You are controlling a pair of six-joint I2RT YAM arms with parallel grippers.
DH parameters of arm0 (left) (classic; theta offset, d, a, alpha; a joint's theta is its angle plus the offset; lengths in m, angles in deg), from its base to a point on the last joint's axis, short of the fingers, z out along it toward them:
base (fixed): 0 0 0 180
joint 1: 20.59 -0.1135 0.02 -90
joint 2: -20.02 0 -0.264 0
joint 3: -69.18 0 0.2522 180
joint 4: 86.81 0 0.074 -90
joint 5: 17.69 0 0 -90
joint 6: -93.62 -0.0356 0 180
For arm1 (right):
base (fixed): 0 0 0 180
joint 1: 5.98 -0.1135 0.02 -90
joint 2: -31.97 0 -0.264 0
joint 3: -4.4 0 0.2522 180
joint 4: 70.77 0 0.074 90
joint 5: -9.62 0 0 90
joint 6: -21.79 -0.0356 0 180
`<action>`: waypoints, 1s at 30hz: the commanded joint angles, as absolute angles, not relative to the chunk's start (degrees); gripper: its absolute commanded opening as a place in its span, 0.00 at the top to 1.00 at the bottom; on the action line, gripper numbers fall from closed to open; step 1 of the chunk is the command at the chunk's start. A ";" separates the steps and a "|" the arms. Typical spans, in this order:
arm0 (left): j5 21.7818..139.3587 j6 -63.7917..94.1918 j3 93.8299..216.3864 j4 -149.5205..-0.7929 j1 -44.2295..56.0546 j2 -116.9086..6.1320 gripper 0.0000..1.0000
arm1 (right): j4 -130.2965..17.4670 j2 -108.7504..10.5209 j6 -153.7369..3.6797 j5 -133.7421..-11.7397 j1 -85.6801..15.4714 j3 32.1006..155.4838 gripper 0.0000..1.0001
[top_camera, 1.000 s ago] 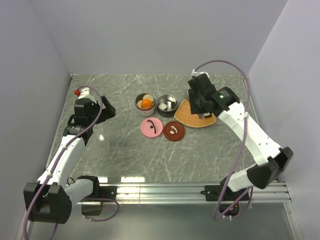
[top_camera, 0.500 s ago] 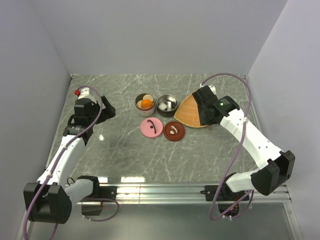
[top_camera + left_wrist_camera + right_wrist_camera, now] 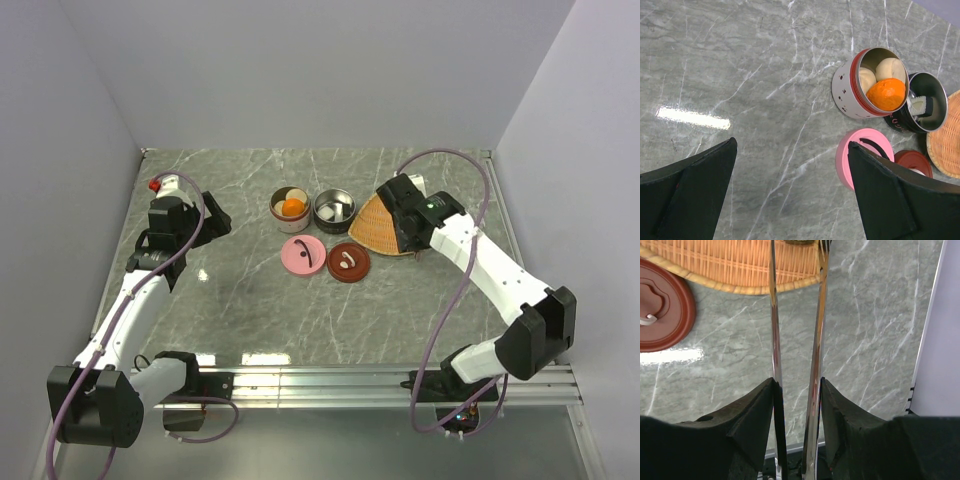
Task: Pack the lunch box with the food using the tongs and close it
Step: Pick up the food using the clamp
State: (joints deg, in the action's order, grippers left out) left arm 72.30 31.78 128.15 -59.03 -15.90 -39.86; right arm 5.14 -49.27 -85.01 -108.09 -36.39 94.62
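Right hand (image 3: 796,390) part closed, clamping slim silvery metal tongs (image 3: 774,315); tips at 12 o'clock over triangular orange woven tray (image 3: 715,260). Left hand (image 3: 791,145) wide open, empty. Cream balls (image 3: 890,67) and orange ball (image 3: 886,93) sit packed in white round tin (image 3: 845,92), 9 o'clock of tray. Likely step: fetching another piece. Next calls for tips lowered astride it, then firmer squeeze.

Left arm (image 3: 130,300) is stretched forward along the left side, with the wrist bent inward. Left tool (image 3: 208,218) points toward the middle, jaws spread wide and nothing between them. In the wrist view its black fingers (image 3: 695,190) sit at the frame's lower corners. Right arm (image 3: 500,280) is folded at the elbow near the right edge, and the forearm reaches back in toward centre-right. Right tool (image 3: 796,390) is angled down and partly closed, fingers pinching the two arms of the tongs (image 3: 818,350) near their joined end.
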 commanded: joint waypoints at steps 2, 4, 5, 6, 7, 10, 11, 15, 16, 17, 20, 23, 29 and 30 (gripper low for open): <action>72.48 31.66 128.11 -61.36 -16.28 -38.87 0.01 | 2.84 -50.21 -84.30 -110.97 -36.21 94.71 0.52; 72.40 31.75 128.11 -61.45 -16.28 -38.78 0.00 | 2.49 -50.56 -83.95 -111.32 -36.30 94.89 0.52; 72.40 31.66 128.11 -61.45 -16.28 -38.87 0.00 | 2.23 -51.00 -83.95 -111.32 -36.30 94.97 0.52; 72.48 31.74 128.03 -61.45 -16.28 -38.87 0.00 | 2.05 -51.35 -83.69 -111.32 -36.21 95.15 0.52; 72.48 31.83 128.03 -61.45 -16.28 -38.87 0.01 | 1.79 -51.70 -83.51 -111.49 -36.47 95.41 0.52; 72.48 31.75 128.03 -61.36 -16.28 -38.87 0.00 | 1.70 -52.93 -83.16 -112.46 -36.82 95.77 0.52; 72.57 31.66 128.03 -61.36 -16.28 -38.78 0.01 | 1.79 -53.20 -82.98 -112.81 -37.09 95.85 0.52; 72.48 31.57 128.03 -61.45 -16.28 -38.78 0.01 | 1.70 -54.34 -82.63 -114.13 -37.62 95.85 0.52; 72.48 31.57 128.03 -61.45 -16.28 -38.78 0.00 | 1.70 -54.43 -82.63 -114.13 -37.62 95.77 0.52; 72.48 31.66 128.03 -61.45 -16.28 -38.78 0.01 | 1.61 -54.43 -82.63 -114.13 -37.62 95.68 0.52; 72.48 31.57 127.94 -61.45 -16.28 -38.78 0.01 | 1.44 -55.04 -82.37 -114.48 -37.79 95.59 0.52; 72.48 31.75 127.85 -61.54 -16.28 -38.78 0.01 | 1.70 -55.83 -82.01 -115.27 -38.23 95.77 0.53; 72.48 31.75 127.68 -61.71 -16.37 -38.78 0.01 | 2.84 -56.89 -81.84 -116.86 -38.94 95.86 0.55; 72.40 31.75 127.68 -61.72 -16.28 -38.78 0.01 | 2.93 -57.07 -81.66 -116.94 -38.85 95.85 0.56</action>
State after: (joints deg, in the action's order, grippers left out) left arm 72.30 31.78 128.15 -59.03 -16.14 -39.84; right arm 2.65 -57.00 -81.95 -114.01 -38.38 94.54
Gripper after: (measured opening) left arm 0.995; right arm 0.454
